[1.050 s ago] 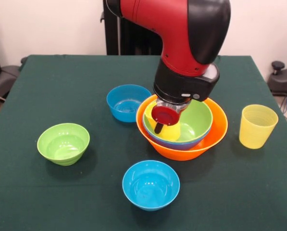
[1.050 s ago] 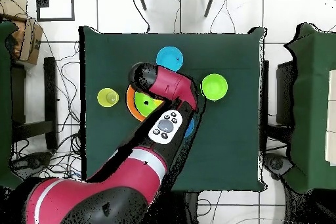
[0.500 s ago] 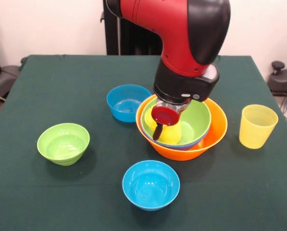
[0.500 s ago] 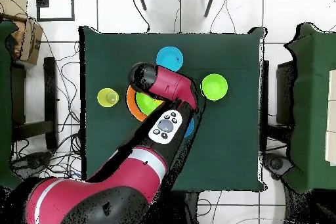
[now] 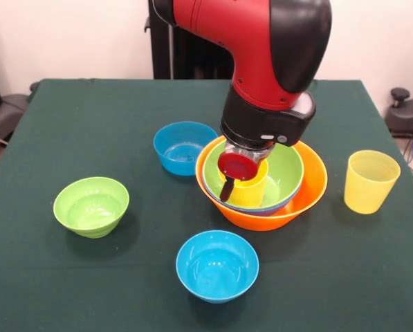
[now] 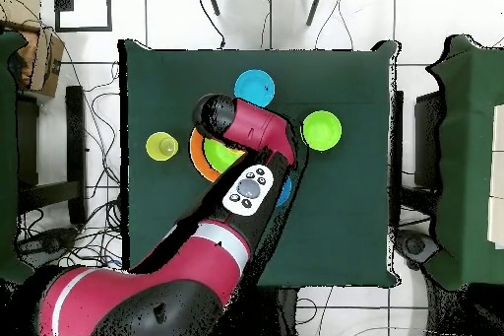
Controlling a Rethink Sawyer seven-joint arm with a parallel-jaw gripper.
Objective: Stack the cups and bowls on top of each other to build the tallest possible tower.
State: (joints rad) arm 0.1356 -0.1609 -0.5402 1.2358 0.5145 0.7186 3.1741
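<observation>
At frame centre the tower (image 5: 265, 187) has three glossy plastic bowls nested: big orange bowl (image 5: 310, 187), blue, then green bowl (image 5: 286, 173). The gripper (image 5: 235, 181) appears clamped on an opaque yellow cup (image 5: 251, 190) sitting in the green bowl. Left loose: two small blue bowls (image 5: 184, 146) (image 5: 216, 265), one small green bowl (image 5: 91, 206) and one ribbed pale-yellow tumbler (image 5: 369, 181) at right. No purple cup shows.

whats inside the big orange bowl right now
The orange bowl holds a nested blue bowl, of which only the rim shows, a green bowl inside that, and a yellow cup in the green one. The gripper and arm cover the cup's top and part of the bowls' far rim.
</observation>
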